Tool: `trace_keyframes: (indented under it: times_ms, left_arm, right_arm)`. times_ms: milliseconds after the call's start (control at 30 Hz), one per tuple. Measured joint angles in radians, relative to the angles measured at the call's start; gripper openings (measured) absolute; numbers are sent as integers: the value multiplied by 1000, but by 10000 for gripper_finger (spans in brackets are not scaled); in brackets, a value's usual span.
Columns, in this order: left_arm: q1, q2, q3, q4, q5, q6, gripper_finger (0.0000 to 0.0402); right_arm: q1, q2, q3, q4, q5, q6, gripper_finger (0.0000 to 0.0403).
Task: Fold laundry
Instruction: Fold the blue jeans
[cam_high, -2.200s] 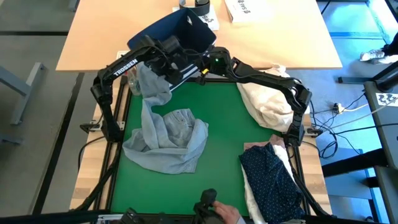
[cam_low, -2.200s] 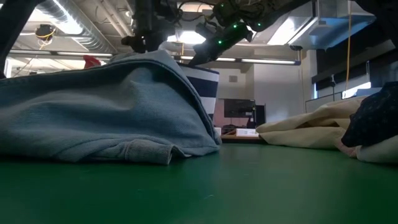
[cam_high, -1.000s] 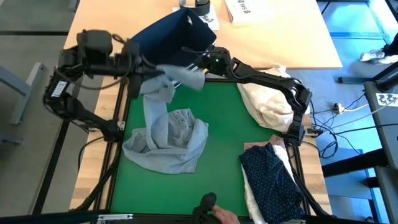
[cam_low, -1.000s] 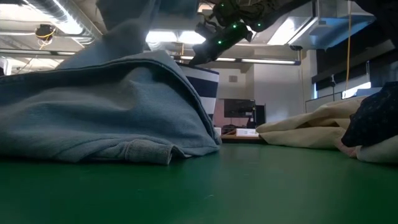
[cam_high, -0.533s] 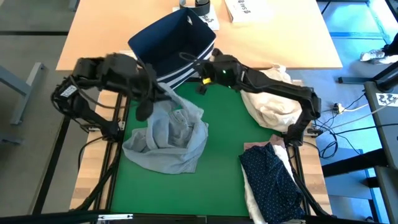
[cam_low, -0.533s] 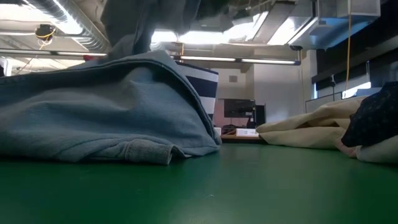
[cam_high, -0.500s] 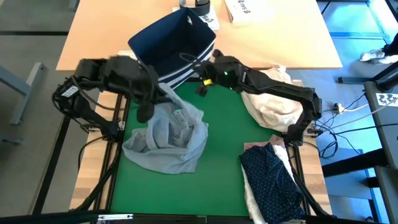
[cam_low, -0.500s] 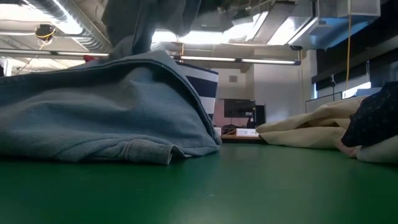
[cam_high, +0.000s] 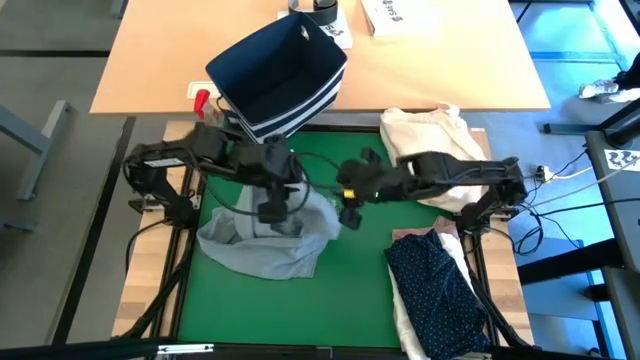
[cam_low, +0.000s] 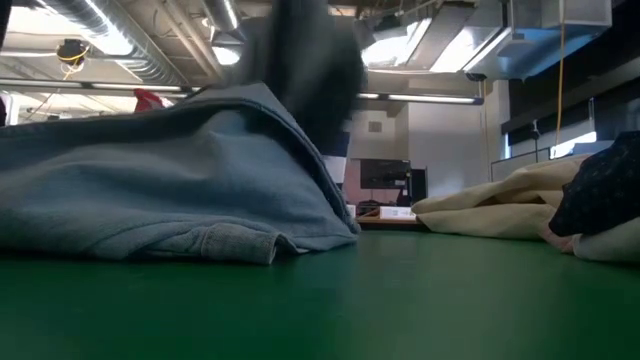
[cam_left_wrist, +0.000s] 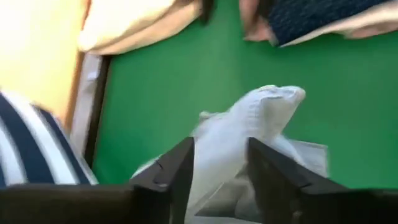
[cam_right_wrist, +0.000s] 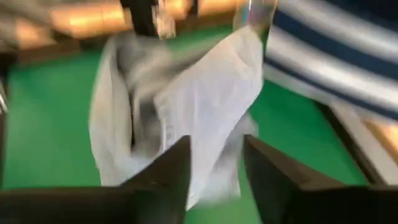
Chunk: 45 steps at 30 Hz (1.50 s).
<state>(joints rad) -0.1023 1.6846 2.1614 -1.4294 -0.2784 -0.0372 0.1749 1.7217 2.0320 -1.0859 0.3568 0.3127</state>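
The light grey jeans (cam_high: 262, 243) lie in a crumpled heap on the left half of the green mat (cam_high: 355, 300); in the low view they fill the left side (cam_low: 150, 185). My left gripper (cam_high: 272, 203) hangs over the heap's far part, open, with a raised fold of the jeans (cam_left_wrist: 249, 121) beyond its fingers (cam_left_wrist: 177, 171). My right gripper (cam_high: 349, 210) hovers just off the heap's right edge, open, facing the jeans (cam_right_wrist: 199, 106). At the near right a navy white-dotted shirt (cam_high: 440, 290) lies on white cloth.
A navy fabric bin with white stripes (cam_high: 280, 65) stands past the mat's far edge. A cream-beige bundle (cam_high: 425, 145) lies at the far right under my right arm. Bare mat shows in the middle and near the front edge.
Both grippers have swung from the mat's far edge by the bin toward its middle, both also rising. The part of the jeans that hung from the left gripper has fallen back onto the heap; the rest of the heap has stayed put.
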Motion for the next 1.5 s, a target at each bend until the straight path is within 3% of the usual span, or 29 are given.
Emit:
trace_keyframes:
  times_ms: [200, 433, 533, 700, 833, 1033, 1200, 1367, 1500]
  left_arm:
    - [-22, 47, 0, -66, -10, -76, 199]
    - [-84, 35, 0, -86, 1, -237, 208]
    - [-108, 35, -12, -74, 3, -341, 208]
    - [-142, 35, -130, -31, 7, -463, 208]
    - [-179, 33, -261, 14, 19, -580, 208]
    - [-253, 35, -482, 182, 149, -637, 208]
    - [-274, 7, -637, 181, 173, -636, 208]
    - [-268, -166, -796, 286, 174, -627, 205]
    - [-269, -327, -967, 479, 115, -657, 196]
  right_arm:
    - [101, -12, -61, -277, 17, 86, 227]
    - [146, -173, -395, -269, 45, 70, 223]
    - [131, -299, -620, -151, 7, 46, 209]
    - [81, -506, -955, 197, -164, -5, 192]
    - [51, -578, -1136, 463, -276, -11, 190]
    - [55, -562, -1211, 642, -316, 27, 189]
    - [54, -540, -1212, 714, -286, 85, 189]
    - [54, -505, -1211, 765, -251, 153, 189]
    - [53, -454, -1211, 854, -252, 213, 189]
